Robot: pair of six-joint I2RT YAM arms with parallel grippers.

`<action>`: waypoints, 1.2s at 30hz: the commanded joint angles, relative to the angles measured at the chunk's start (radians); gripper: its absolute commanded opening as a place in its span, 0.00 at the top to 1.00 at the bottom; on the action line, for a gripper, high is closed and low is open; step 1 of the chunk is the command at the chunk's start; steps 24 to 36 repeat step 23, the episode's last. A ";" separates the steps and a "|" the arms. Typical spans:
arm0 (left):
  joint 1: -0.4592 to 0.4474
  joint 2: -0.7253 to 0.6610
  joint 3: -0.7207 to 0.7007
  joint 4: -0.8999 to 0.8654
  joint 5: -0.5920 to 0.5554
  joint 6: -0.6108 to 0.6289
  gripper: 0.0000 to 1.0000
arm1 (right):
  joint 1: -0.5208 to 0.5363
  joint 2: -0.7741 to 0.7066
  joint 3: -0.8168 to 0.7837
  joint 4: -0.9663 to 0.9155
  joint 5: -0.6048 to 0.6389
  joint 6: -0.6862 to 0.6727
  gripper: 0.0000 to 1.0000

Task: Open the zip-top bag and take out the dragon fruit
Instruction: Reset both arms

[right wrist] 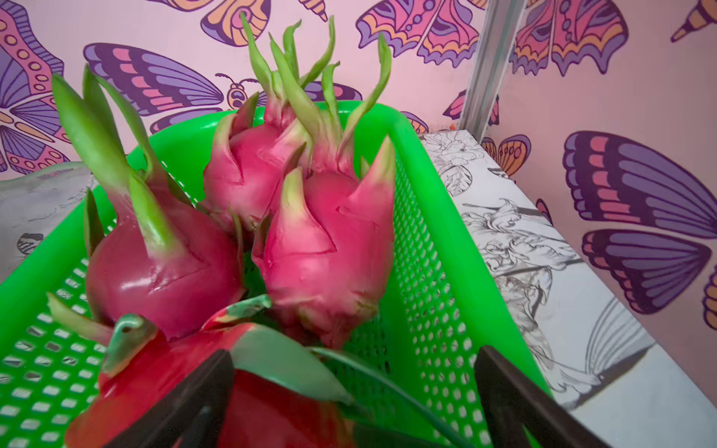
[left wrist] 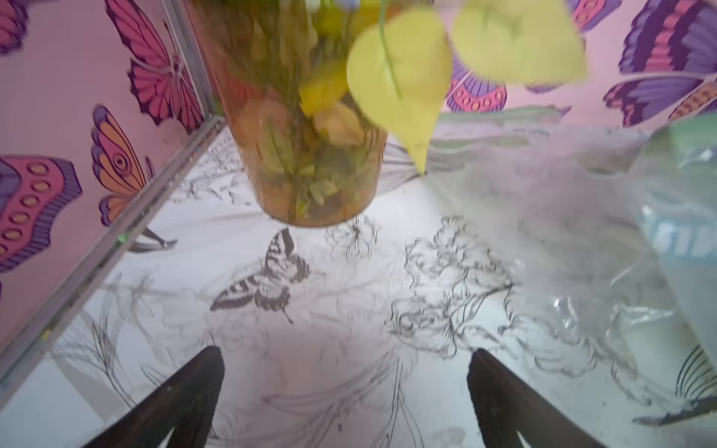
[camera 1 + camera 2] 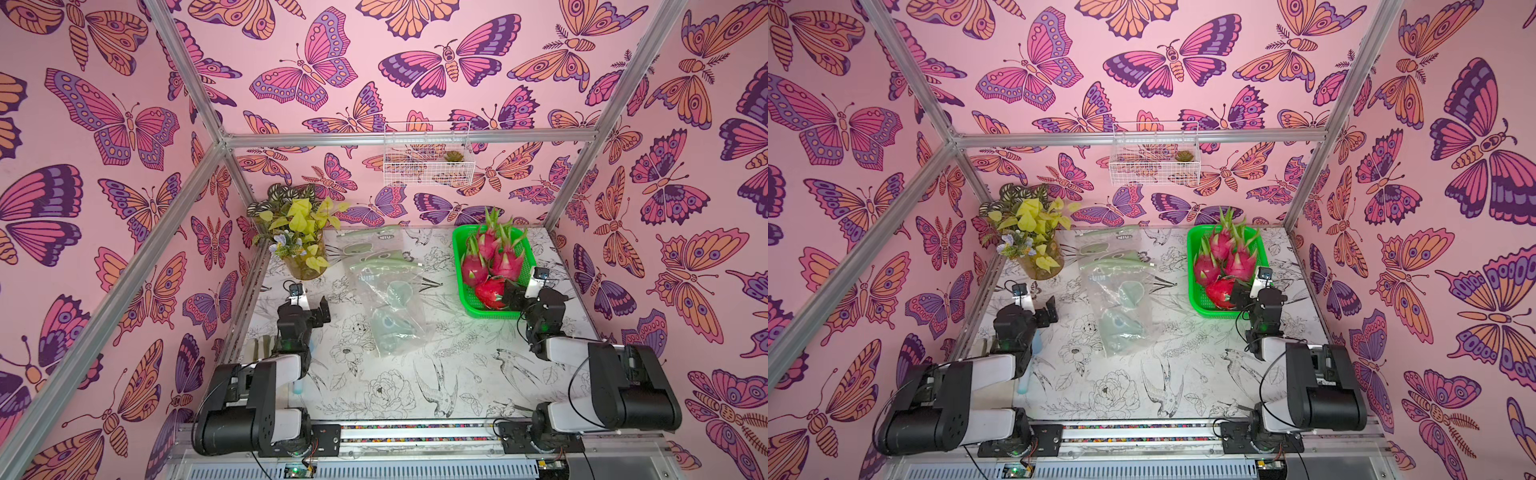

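Redder dragon fruit (image 3: pixel 490 293) down in green basket (image 3: pixel 458 249).
Right gripper (image 3: pixel 508 294) wide, empty, over it: lift straight up, clear of leafy scales; left gripper (image 3: pixel 321 309) wide, empty.

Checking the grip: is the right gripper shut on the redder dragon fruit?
No, the right gripper stands open over the redder dragon fruit.

dragon fruit (image 3: pixel 505 264) in basket (image 3: pixel 465 232), bags (image 3: pixel 386 286) left

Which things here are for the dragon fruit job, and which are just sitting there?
For the job: zip-top bags, four dragon fruits, green basket holding them.
Just sitting there: potted plant, white wire basket on the wall, small succulent inside it.
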 commanded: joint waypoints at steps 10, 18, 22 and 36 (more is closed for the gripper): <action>0.005 0.138 0.100 0.041 0.026 0.019 0.00 | 0.000 0.036 -0.003 -0.054 -0.072 -0.006 0.01; 0.003 0.151 0.093 0.085 0.022 0.024 0.00 | 0.005 0.038 0.001 -0.061 -0.065 -0.009 0.01; 0.002 0.142 0.099 0.058 0.019 0.025 0.00 | 0.008 0.036 0.000 -0.061 -0.062 -0.013 0.01; 0.001 0.147 0.094 0.077 0.018 0.024 0.00 | 0.008 0.033 -0.005 -0.055 -0.061 -0.010 0.01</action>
